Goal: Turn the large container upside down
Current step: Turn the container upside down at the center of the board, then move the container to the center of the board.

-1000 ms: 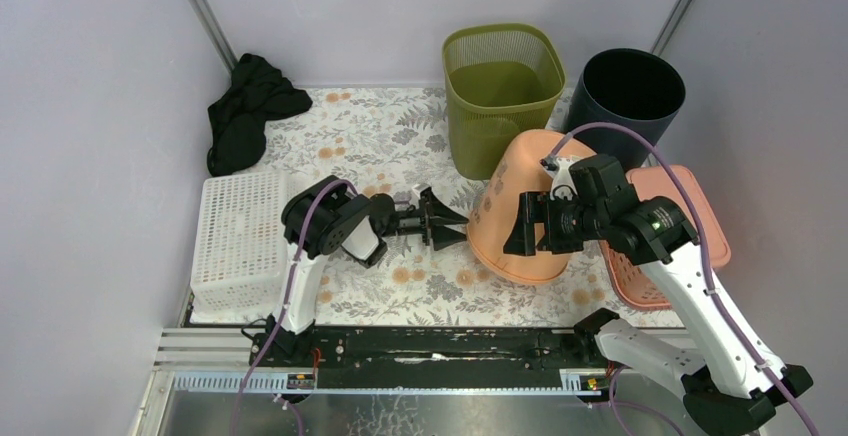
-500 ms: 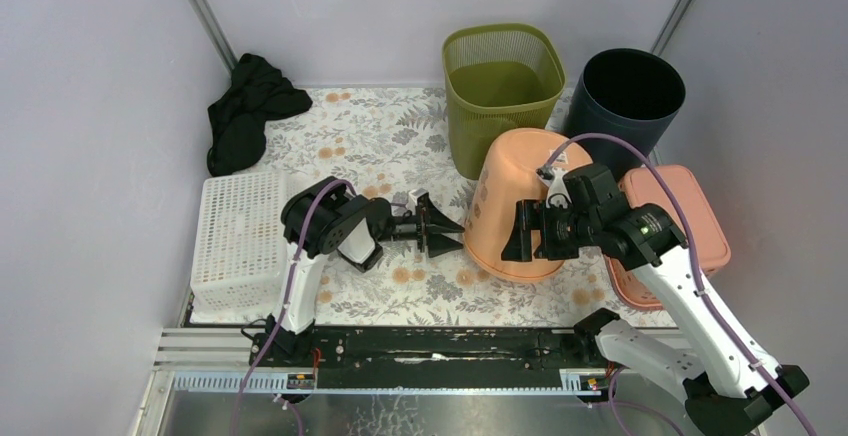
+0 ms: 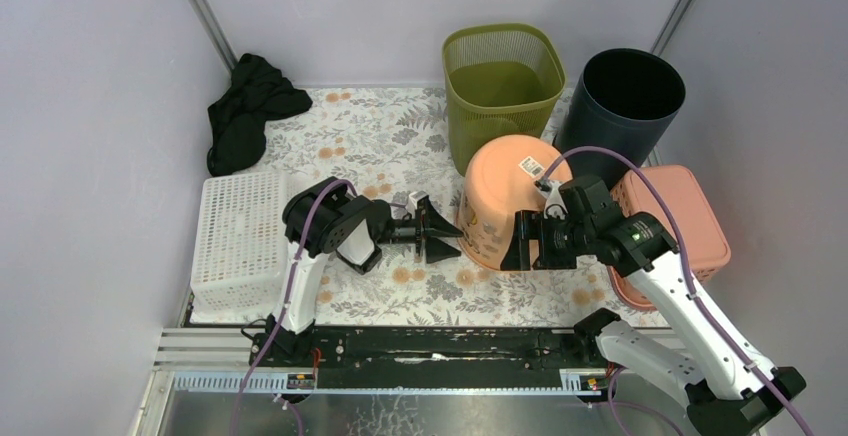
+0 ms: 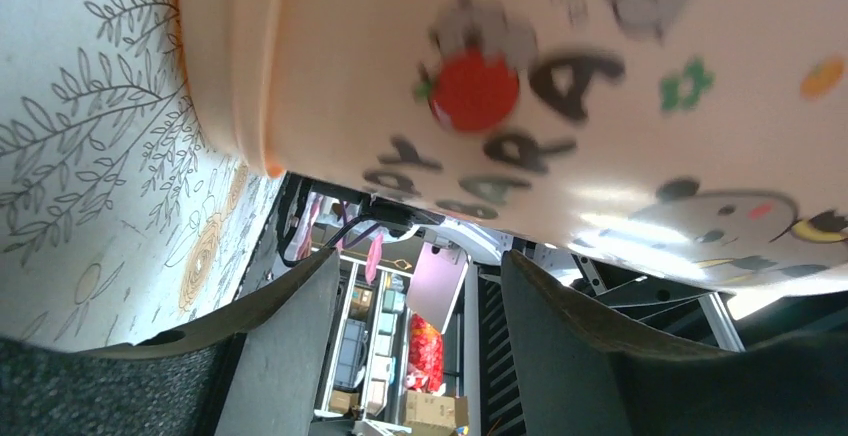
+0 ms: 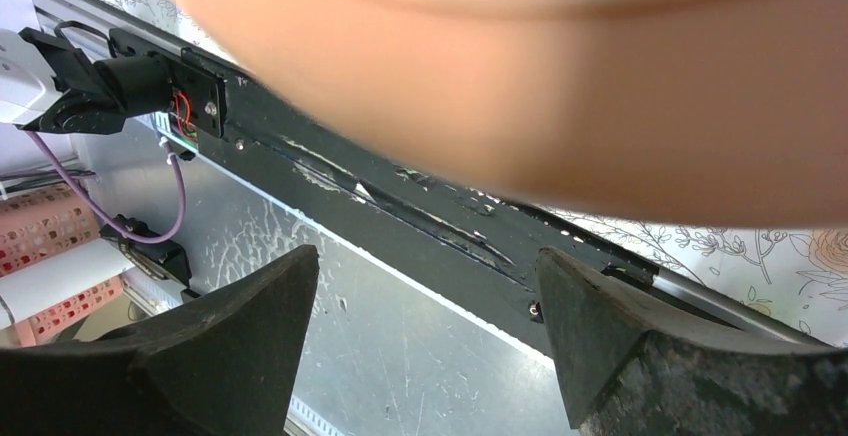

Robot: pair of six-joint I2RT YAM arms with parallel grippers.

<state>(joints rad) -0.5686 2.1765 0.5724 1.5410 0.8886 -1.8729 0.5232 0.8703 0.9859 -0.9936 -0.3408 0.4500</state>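
The large container is a peach-orange bucket (image 3: 505, 201) with cartoon print. It stands almost mouth-down on the flowered mat, base up and tilted, with a barcode label on the base. My left gripper (image 3: 447, 237) is open and empty, its tips right beside the bucket's lower left rim. My right gripper (image 3: 515, 246) is open and pressed against the bucket's front right side. In the left wrist view the printed wall and rim (image 4: 470, 86) fill the top, above the open gripper (image 4: 410, 286). In the right wrist view the blurred bucket (image 5: 560, 86) hangs over the open gripper (image 5: 425, 276).
A green mesh bin (image 3: 500, 86) and a dark round bin (image 3: 625, 96) stand just behind the bucket. A pink basket (image 3: 690, 226) lies at the right, a white basket (image 3: 240, 236) at the left, a black cloth (image 3: 245, 111) at the back left. The black base rail (image 3: 430, 346) runs along the front.
The bucket has tipped further over, from lying on its side to nearly mouth-down, and shifted left. My right gripper followed it down. My left gripper drew back slightly.
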